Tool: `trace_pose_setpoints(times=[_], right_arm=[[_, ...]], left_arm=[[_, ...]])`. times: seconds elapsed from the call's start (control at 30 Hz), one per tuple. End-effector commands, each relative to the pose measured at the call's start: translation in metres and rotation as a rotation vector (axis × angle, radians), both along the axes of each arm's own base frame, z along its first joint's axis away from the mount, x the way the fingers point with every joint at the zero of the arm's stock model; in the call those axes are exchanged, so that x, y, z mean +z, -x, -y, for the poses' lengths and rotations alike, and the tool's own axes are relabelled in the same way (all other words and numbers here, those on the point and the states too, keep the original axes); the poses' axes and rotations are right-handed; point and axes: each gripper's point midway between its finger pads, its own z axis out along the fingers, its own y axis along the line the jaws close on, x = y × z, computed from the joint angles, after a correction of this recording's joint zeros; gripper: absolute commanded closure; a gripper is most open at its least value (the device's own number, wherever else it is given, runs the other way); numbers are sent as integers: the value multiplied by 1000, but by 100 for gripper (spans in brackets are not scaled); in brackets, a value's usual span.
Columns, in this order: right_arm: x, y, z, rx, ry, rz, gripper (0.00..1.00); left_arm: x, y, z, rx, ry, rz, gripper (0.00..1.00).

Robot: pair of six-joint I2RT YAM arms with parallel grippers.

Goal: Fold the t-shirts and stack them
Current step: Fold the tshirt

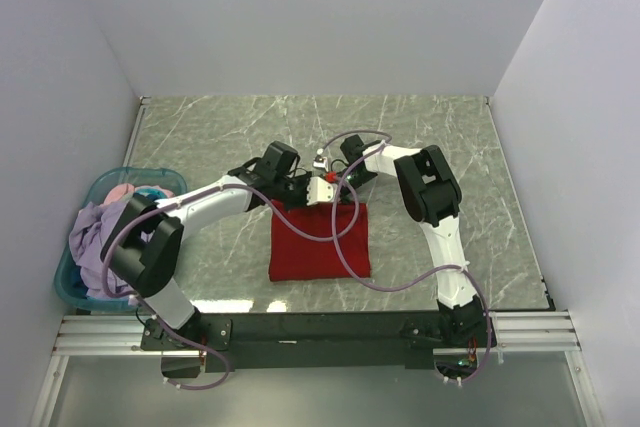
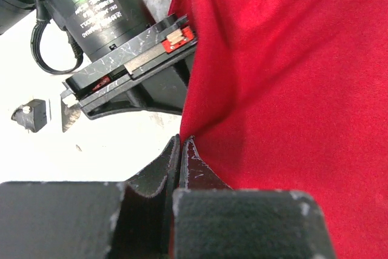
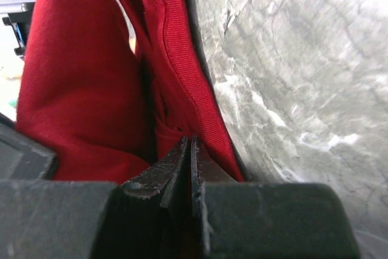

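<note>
A red t-shirt (image 1: 318, 240) lies folded into a rectangle on the marble table, its far edge lifted. My left gripper (image 1: 300, 190) is shut on the shirt's far left edge; the wrist view shows the jaws pressed together with red cloth (image 2: 285, 89) hanging to their right. My right gripper (image 1: 332, 179) is shut on the middle of the far edge; its wrist view shows closed jaws pinching a red fold (image 3: 170, 89) above the table. The two grippers are close together. More shirts (image 1: 95, 242) lie in a teal basket (image 1: 70, 292) at the left.
The marble table (image 1: 440, 147) is walled by white panels at the back and both sides. The teal basket sits at the table's left edge beside my left arm. A purple cable (image 1: 350, 257) from my right arm loops over the red shirt.
</note>
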Motion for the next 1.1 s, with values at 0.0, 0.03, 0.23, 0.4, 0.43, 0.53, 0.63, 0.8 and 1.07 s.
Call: trace_pose_setpoints(times=[0.0, 0.03, 0.23, 0.4, 0.43, 0.53, 0.63, 0.8, 1.07], right_arm=[[-1, 0, 7, 10, 24, 9, 87], [2, -4, 9, 6, 31, 24, 86], [31, -29, 28, -22, 141, 202, 77], [50, -50, 46, -49, 262, 346, 61], [56, -53, 50, -54, 278, 369, 59], [74, -68, 64, -78, 322, 441, 56], [95, -81, 85, -114, 337, 476, 53], [108, -58, 110, -103, 305, 422, 47], [88, -31, 114, -126, 313, 378, 42]], left_arm=[[9, -21, 7, -1, 27, 94, 99], [4, -20, 6, 0, 22, 93, 99], [0, -25, 2, 23, 2, 115, 67], [24, -20, -3, 59, 50, 75, 52], [38, -17, -5, 67, 67, 67, 52], [66, -2, -12, 106, 146, -55, 52], [80, 12, -25, 170, 209, -204, 52], [68, 34, -49, 330, 252, -538, 48], [44, 31, -57, 518, 368, -736, 47]])
